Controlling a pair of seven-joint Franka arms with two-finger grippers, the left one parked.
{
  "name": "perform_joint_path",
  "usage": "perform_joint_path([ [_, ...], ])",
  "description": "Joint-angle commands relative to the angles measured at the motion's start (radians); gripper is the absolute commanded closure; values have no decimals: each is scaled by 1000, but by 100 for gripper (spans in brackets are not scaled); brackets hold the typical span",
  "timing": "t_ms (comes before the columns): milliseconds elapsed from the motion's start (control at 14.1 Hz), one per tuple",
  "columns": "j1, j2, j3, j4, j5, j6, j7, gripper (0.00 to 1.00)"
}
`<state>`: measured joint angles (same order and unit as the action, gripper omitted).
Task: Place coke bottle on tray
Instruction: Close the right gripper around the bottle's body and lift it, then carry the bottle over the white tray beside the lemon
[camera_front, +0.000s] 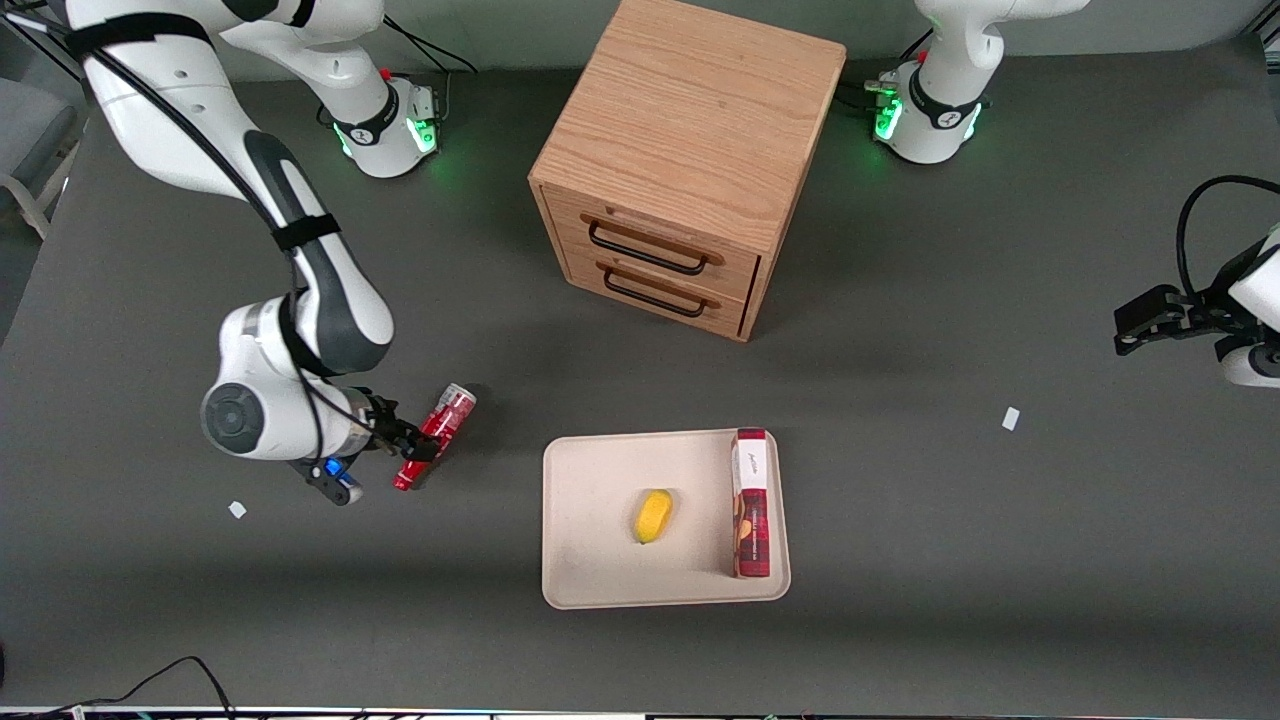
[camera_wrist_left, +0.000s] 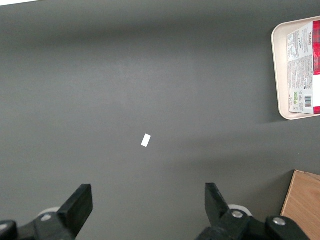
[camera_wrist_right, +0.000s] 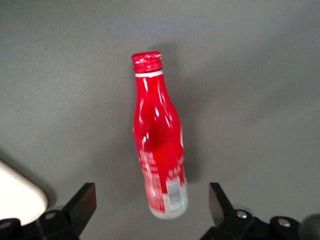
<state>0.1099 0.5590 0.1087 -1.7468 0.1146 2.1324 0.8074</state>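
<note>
bottle (camera_wrist_right: 159, 150) lying on counter (camera_front: 900, 500), well apart from tray (camera_front: 600, 570). gripper (camera_wrist_right: 152, 212) just above bottle, fingers (camera_wrist_right: 82, 202) spread wide, not touching it.

table (camera_front: 900, 450): dark grey, matte | wooden two-drawer cabinet (camera_front: 680, 170) | lighting: even

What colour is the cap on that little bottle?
Red, like the coke bottle itself; clearest in the right wrist view, with the open pincer above it.

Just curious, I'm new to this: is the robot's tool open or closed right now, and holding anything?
Tool: open, fingers above the lying bottle, not holding it.
</note>
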Motion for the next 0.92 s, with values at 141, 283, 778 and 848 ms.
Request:
perform_joint_path([
  [141,4,34,2,-122,-21,222,29,0],
  [283,4,39,3,-137,-65,245,29,50],
  [778,2,-57,32,-100,-72,121,3,100],
  [848,2,-97,37,-88,-73,77,-28,100],
])
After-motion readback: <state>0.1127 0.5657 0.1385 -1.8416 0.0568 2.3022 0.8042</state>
